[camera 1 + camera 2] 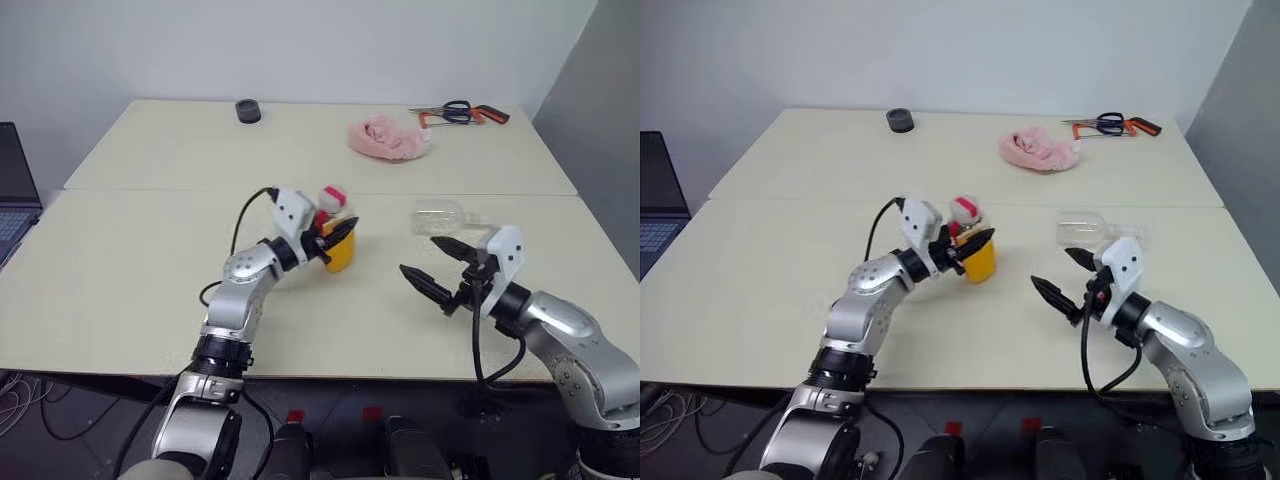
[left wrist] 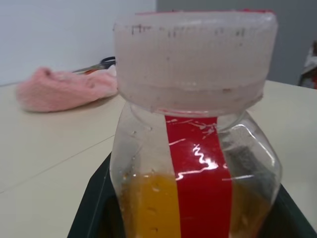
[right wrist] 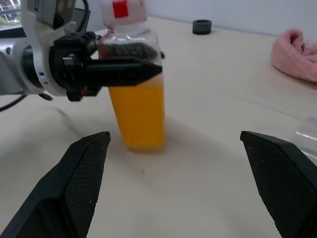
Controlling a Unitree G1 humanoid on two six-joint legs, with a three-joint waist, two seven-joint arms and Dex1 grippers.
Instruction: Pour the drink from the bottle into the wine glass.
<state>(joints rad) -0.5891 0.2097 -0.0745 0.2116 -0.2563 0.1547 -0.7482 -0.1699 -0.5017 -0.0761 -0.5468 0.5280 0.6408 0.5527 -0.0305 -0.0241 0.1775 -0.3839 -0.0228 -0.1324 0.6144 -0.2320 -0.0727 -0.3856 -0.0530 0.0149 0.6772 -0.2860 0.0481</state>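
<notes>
Left gripper [image 1: 338, 240] clamped around the small clear plastic bottle [image 1: 338, 232] with red stripe and red-and-white cap, upright near the middle of the cream table [image 1: 120, 290]. Orange translucent drink [image 3: 138, 116] filling the lower part, seen plainly from the right wrist, along with the black fingers [image 3: 116, 72] crossing the bottle above the liquid line. Whether the base rests on the tabletop or hangs just above it: not clear. Close up from the left wrist: ridged cap and red stripe.

Right gripper [image 1: 437, 262] spread wide, holding nothing, to the right of the bottle and apart from it. Just beyond it, clear wine glass [image 1: 450, 217] lying on its side.

At the far side: pink crumpled cloth [image 1: 388, 138], scissors [image 1: 460, 112] with black and orange handles, small dark round object [image 1: 248, 111].
</notes>
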